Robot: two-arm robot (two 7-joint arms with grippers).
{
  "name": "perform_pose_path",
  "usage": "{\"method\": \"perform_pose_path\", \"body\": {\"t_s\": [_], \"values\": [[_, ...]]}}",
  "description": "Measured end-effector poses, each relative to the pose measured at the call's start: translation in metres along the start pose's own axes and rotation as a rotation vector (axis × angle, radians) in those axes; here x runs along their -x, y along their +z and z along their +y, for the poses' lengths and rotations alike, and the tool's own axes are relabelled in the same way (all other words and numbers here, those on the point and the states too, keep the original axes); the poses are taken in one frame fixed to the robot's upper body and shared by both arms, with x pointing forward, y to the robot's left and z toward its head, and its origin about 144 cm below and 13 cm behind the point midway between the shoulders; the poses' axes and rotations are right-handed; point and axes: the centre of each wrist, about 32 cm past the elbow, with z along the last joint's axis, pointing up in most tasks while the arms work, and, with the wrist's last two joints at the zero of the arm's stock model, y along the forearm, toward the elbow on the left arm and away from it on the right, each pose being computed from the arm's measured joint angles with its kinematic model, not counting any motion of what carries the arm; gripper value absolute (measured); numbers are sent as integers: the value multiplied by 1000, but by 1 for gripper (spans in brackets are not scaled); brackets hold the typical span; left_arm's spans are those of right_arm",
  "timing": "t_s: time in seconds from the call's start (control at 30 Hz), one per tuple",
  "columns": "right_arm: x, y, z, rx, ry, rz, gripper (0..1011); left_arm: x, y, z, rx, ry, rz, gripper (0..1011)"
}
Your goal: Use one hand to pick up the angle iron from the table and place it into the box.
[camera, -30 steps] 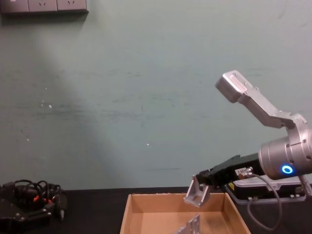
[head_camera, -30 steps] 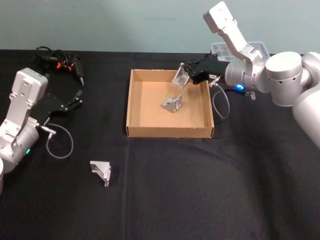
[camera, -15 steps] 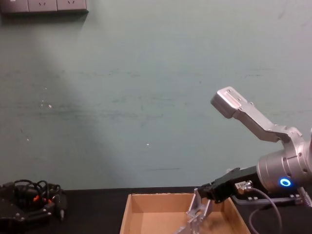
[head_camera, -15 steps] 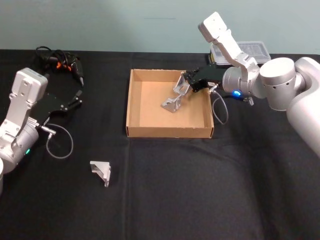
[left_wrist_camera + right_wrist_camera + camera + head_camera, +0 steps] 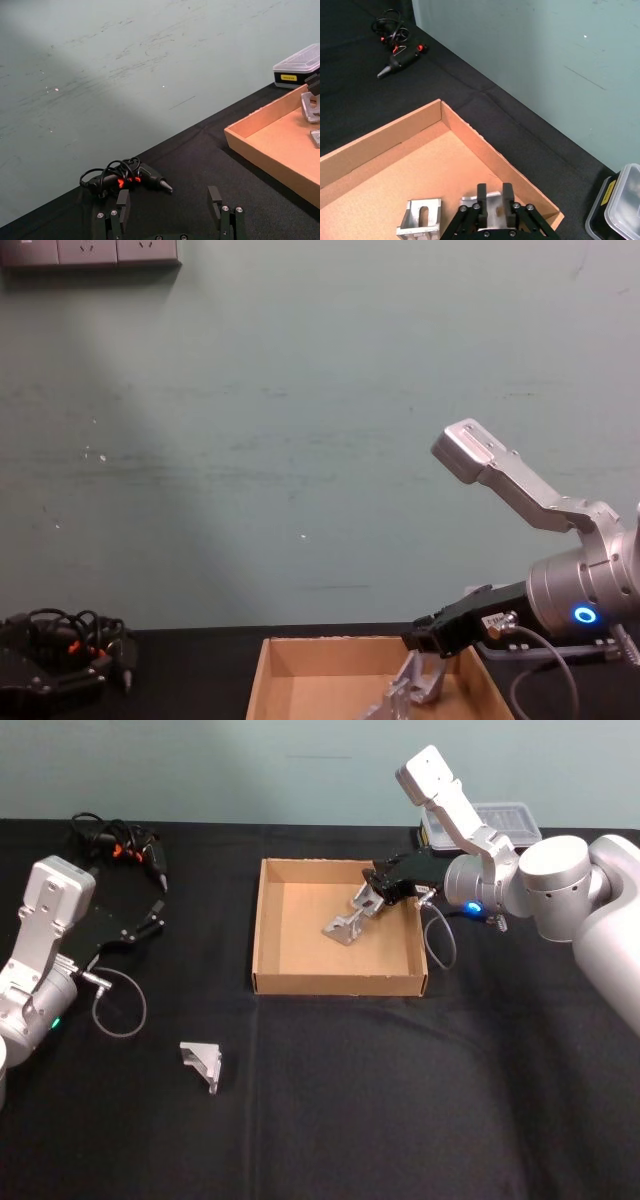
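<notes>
My right pincer [image 5: 373, 891] has just let go of an angle iron [image 5: 360, 906] inside the box [image 5: 258, 932], toward its two o'clock corner, just beside a second iron [image 5: 342, 929]. My left pincer [image 5: 170, 201] sits wide apart, parked at nine o'clock.

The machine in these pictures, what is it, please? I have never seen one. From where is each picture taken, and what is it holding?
It is a robot with two arms, each ending in a claw. One picture looks down from its head, one looks forward from its chest, and one comes from each wrist. The right claw has just let go of an angle iron, low inside the cardboard box, beside a second angle iron. A third angle iron lies on the black table. The left claw is open, idle at the left.
</notes>
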Motion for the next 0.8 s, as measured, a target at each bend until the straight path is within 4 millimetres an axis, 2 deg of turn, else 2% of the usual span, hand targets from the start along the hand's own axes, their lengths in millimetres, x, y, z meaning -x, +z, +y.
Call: {"method": "perform_pose_path", "body": {"t_s": [0.8], "values": [[0,0,0,-2,0,2,916,0,0,0,0,0,0,1011]]}}
